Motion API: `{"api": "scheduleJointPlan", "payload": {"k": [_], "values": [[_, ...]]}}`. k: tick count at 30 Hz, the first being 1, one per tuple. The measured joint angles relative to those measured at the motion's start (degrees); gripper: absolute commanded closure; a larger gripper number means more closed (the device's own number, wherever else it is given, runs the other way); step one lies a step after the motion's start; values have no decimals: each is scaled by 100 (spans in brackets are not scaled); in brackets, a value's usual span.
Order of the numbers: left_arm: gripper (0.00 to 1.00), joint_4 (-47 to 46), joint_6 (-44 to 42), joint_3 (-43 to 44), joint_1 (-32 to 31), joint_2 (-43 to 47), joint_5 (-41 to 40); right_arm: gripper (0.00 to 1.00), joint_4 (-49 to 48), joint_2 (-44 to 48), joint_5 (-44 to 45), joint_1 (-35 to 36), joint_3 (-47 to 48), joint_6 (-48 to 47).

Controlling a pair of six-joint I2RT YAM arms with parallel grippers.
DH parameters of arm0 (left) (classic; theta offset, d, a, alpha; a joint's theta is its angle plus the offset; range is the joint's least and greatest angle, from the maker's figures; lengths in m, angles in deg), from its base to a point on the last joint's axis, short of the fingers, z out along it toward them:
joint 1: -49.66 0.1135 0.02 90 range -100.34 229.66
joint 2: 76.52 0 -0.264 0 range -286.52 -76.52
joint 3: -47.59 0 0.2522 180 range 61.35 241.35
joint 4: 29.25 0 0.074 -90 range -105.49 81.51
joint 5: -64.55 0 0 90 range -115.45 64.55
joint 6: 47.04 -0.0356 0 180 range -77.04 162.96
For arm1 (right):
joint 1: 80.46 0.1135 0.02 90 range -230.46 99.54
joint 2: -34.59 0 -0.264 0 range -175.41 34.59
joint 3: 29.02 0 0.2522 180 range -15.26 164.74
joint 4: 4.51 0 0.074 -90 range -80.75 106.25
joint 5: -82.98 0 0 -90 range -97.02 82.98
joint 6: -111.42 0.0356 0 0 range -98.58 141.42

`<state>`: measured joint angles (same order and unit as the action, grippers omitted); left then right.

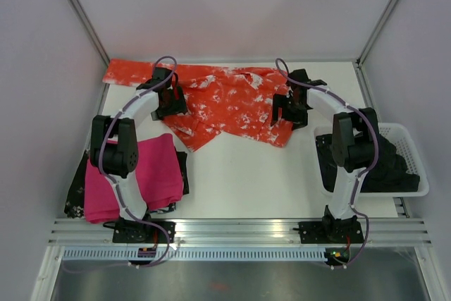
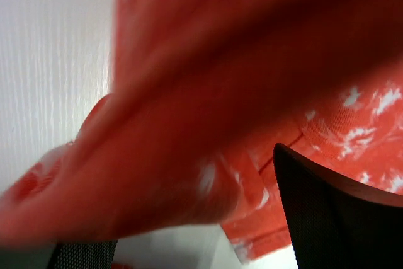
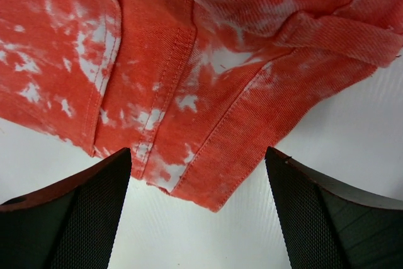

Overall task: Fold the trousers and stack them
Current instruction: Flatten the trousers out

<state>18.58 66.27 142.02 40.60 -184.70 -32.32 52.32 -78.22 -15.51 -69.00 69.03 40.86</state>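
Top: trousers [image 1: 225, 100] lie crumpled at the far side of the table [image 1: 246, 174], left gripper [image 1: 169, 100] and right gripper [image 1: 289, 114] at either end.
Left wrist: jaws wide, cloth bunched between, nothing clamped.
Right wrist: jaws wide, empty, over the near edge.
Risk: left pinches several layers, fold skews.

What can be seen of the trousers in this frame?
The trousers are orange-red woven cloth with white bleach-like blotches, stitched seams and a hemmed edge. They lie unfolded and rumpled across the far part of the white table, with one leg stretching to the left. The open left pincer is over them, a blurred fold raised between its fingers. The open right pincer hovers at their right edge.
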Motion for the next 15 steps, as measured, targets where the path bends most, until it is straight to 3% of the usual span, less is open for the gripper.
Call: {"api": "scheduleJointPlan", "payload": {"k": [3, 4, 6, 7, 8, 9, 12, 14, 15], "values": [[15, -284, -297, 90, 44, -332, 90, 14, -116, -61, 111, 72, -144, 68], [34, -293, -345, 179, 61, -472, 92, 16, -142, -63, 142, 87, -192, 85], [60, -289, -420, 334, 74, -719, 31, 31, -225, -66, 236, 109, -297, 166], [83, -289, -437, 374, 79, -817, -42, 34, -269, -70, 284, 111, -334, 221], [92, -280, -442, 382, 87, -874, -83, 50, -310, -85, 345, 111, -354, 278], [98, -247, -485, 382, 98, -905, -155, 62, -374, -103, 393, 107, -361, 308], [98, -203, -608, 389, 125, -890, -289, 90, -557, -199, 535, 103, -361, 448], [98, -81, -798, 444, 173, -861, -437, 100, -529, -256, 570, 81, -304, 496], [98, 44, -953, 525, 223, -855, -560, 100, -496, -302, 584, 76, -236, 498]]}}
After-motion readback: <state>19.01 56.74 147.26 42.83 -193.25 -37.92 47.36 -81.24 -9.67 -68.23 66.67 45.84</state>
